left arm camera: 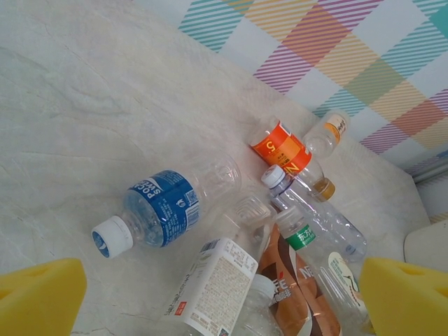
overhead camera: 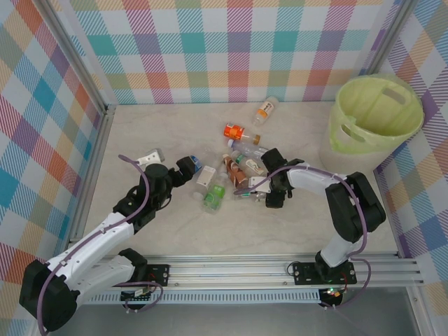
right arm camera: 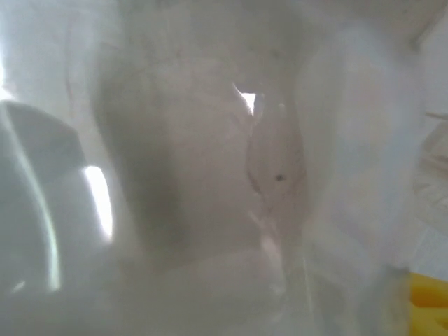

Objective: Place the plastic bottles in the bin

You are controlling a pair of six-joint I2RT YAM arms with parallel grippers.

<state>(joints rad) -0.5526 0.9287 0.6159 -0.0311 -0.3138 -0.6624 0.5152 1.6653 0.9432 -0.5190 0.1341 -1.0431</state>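
Scene: a marbled table (overhead camera: 140,126) inside plaid walls. Seen from above, the plastic bottles (overhead camera: 234,175) lie on their sides in a loose heap at its centre.
Bin: the bin (overhead camera: 378,115) stands at about 2 o'clock from the heap, well apart from it, with its mouth up and green liner showing.
Outliers: an orange-labelled bottle (overhead camera: 234,131) and a pale-labelled bottle (overhead camera: 264,110) lie at 12 to 1 o'clock of the heap.
Left gripper: the left gripper (left arm camera: 224,297) hangs at 9 o'clock of the heap, its yellow pads (left arm camera: 38,294) spread wide with nothing gripped. A blue-labelled bottle (left arm camera: 157,210) lies just ahead and is a likely target.
Right gripper: the right gripper (overhead camera: 260,190) sits low at 4 o'clock of the heap, in among the bottles. Its wrist camera looks into blurred clear plastic close against the lens, with one pad (right arm camera: 427,301) at the corner. Whether the jaws have closed on a bottle cannot be told.
Judgement: the step in hand appears to be a pick by the right arm — the one nearer the bin — and almost all of the task remains.
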